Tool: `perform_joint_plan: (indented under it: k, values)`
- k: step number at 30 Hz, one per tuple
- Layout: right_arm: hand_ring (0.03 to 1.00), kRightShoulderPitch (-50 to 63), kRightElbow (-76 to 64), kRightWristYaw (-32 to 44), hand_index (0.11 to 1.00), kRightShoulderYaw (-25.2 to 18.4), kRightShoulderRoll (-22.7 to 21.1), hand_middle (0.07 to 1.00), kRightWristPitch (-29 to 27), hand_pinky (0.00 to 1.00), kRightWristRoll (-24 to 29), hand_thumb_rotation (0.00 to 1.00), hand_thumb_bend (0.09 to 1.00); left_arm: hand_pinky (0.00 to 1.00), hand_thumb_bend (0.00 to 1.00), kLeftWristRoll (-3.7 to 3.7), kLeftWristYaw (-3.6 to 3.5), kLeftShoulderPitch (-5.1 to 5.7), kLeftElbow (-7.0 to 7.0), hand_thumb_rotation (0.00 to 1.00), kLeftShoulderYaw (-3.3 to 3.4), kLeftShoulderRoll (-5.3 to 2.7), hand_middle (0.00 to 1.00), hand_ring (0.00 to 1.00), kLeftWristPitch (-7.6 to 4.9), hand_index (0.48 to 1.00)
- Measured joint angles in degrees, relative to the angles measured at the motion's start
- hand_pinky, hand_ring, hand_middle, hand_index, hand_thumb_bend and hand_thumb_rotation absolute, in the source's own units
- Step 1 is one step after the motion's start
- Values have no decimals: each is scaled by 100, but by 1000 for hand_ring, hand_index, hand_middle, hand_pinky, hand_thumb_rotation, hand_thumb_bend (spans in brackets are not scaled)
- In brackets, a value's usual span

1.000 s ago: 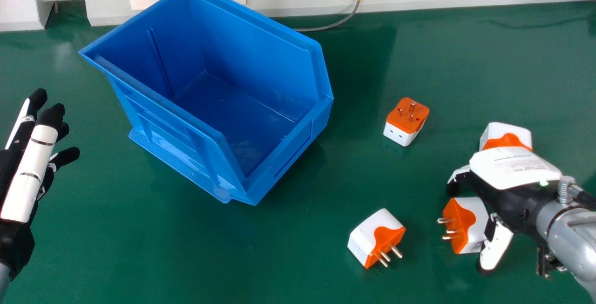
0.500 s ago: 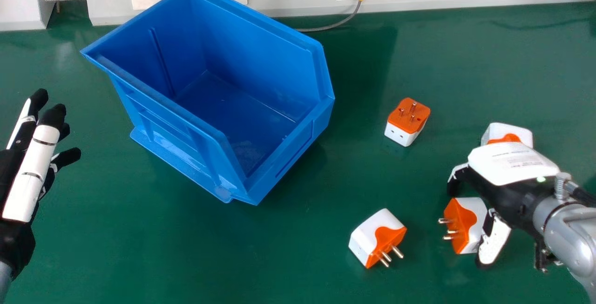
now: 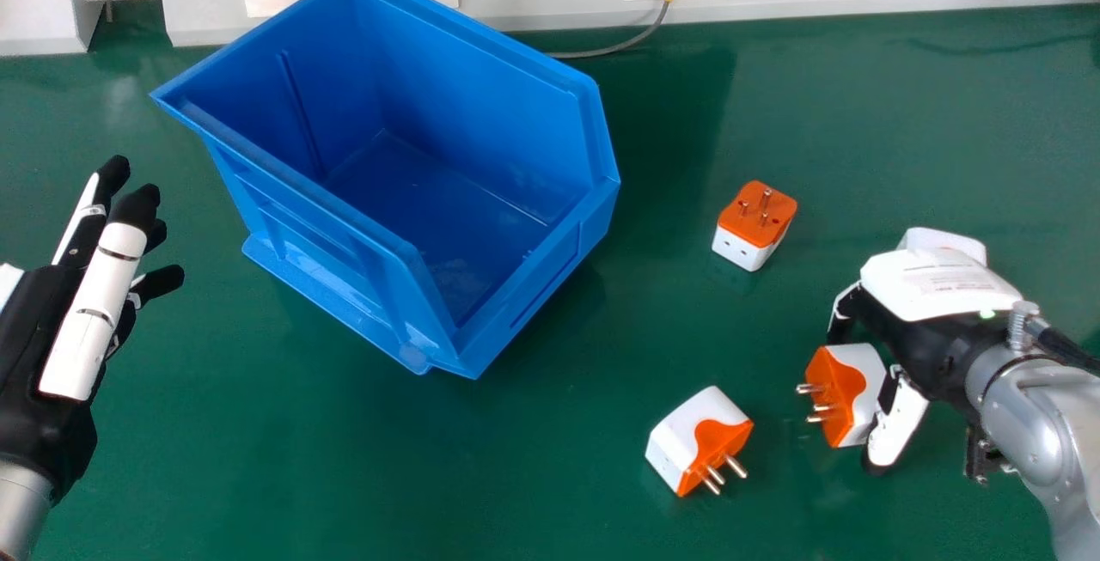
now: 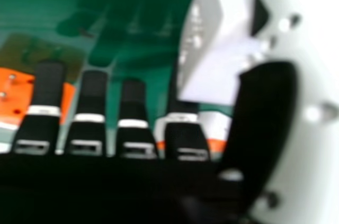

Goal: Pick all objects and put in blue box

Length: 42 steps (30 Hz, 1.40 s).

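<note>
Blue box rim [image 3: 473, 33], right hand [image 3: 907, 333] apart

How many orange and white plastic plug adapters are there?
4: one in the right hand, one partly hidden beyond it, one far and one near, between hand and blue plastic box.

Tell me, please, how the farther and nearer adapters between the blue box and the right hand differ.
The farther adapter stands pins up; the nearer adapter lies with its pins pointing right and towards the robot. The farther adapter shows holes in a white side; the nearer adapter shows plain white sides. Both are white and orange.
</note>
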Motion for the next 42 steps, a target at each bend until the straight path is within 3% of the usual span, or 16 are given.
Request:
perform_joint_plan:
  k: [7, 17, 18, 20, 22, 24, 29, 42]
  values:
    - [782, 0, -16, -9, 716, 40, 2, 824, 50, 634, -31, 1, 816, 894, 513, 0, -89, -21, 15, 965, 0, 0, 984, 968, 2, 1000]
    - [753, -53, 42, -80, 670, 143, -14, 792, -19, 605, -154, 1, 801, 895, 517, 1, -105, -53, 28, 966, 5, 0, 984, 968, -1, 1000]
    - [697, -54, 61, -108, 630, 144, -24, 736, -52, 569, -155, 1, 746, 895, 517, 1, -105, -53, 28, 966, 8, 0, 985, 968, -1, 1000]
    - [697, -54, 93, -172, 630, 149, -39, 736, -110, 569, -171, 1, 746, 895, 517, 2, -105, -55, 29, 966, 9, 0, 985, 968, -1, 1000]
    - [551, -53, 133, -261, 570, 161, -50, 641, -173, 461, -195, 0, 668, 895, 519, 4, -103, -57, 30, 966, 9, 0, 984, 968, -1, 1000]
    - [508, -54, 201, -387, 543, 189, -60, 615, -258, 429, -229, 0, 640, 894, 521, 4, -102, -61, 32, 966, 9, 0, 984, 968, -1, 1000]
    - [491, -165, 436, -638, 512, 225, -71, 568, -380, 377, -275, 0, 596, 894, 523, 6, -100, -65, 33, 966, 9, 1, 984, 967, -2, 1000]
    - [472, -211, 534, -753, 449, 277, -111, 503, -496, 415, -411, 0, 531, 893, 530, 6, -91, -73, 29, 965, 13, 2, 984, 967, 1, 1000]
